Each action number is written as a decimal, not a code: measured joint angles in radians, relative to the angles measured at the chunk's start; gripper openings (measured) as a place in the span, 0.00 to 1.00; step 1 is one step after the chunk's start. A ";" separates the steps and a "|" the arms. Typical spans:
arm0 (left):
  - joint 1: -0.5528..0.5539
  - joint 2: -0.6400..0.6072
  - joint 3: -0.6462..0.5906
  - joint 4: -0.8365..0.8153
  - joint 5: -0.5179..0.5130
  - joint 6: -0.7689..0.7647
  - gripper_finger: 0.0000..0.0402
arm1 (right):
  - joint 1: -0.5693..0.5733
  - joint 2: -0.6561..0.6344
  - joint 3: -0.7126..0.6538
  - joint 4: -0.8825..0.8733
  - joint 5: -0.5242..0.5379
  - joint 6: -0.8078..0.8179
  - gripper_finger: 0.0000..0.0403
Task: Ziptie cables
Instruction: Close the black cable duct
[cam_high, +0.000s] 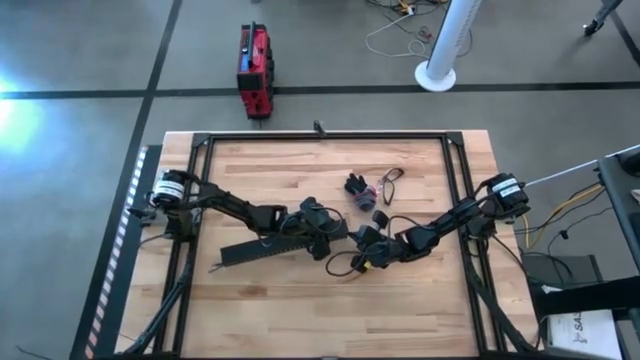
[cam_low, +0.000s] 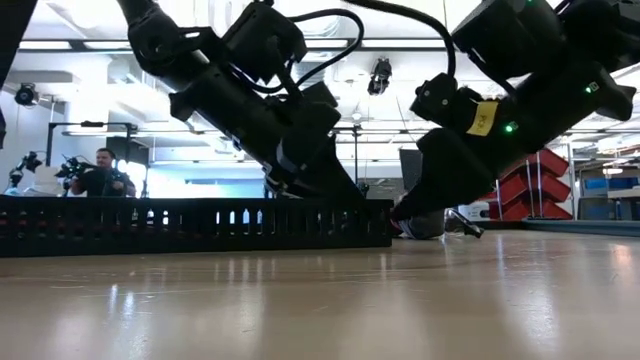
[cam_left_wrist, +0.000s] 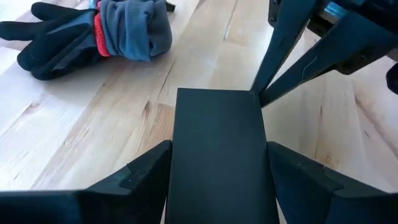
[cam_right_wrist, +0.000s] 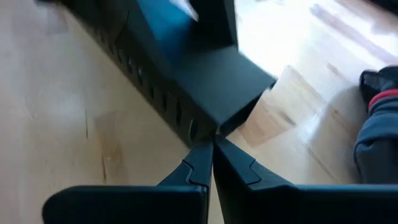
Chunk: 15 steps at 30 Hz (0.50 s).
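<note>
On the wooden table (cam_high: 300, 300), the left hand (cam_left_wrist: 217, 155) grips the end of a long black slotted duct (cam_high: 262, 248), the right hand (cam_right_wrist: 211, 155) is closed with its fingertips at that end, and neither cables nor ziptie can be made out.

I see both arms angling down onto a long slotted black duct (cam_low: 190, 225) lying on the table (cam_low: 400, 300), a person (cam_low: 100, 172) seated behind.
</note>
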 joint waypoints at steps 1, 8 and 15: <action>0.000 -0.006 0.000 -0.009 0.002 0.000 0.56 | 0.001 0.000 0.000 -0.012 -0.003 0.004 0.00; 0.004 -0.053 0.001 -0.101 0.003 0.022 0.57 | 0.002 -0.013 -0.001 -0.029 0.012 -0.006 0.00; 0.005 -0.052 0.006 -0.108 0.003 0.024 0.55 | 0.001 -0.029 -0.002 -0.024 0.083 -0.003 0.00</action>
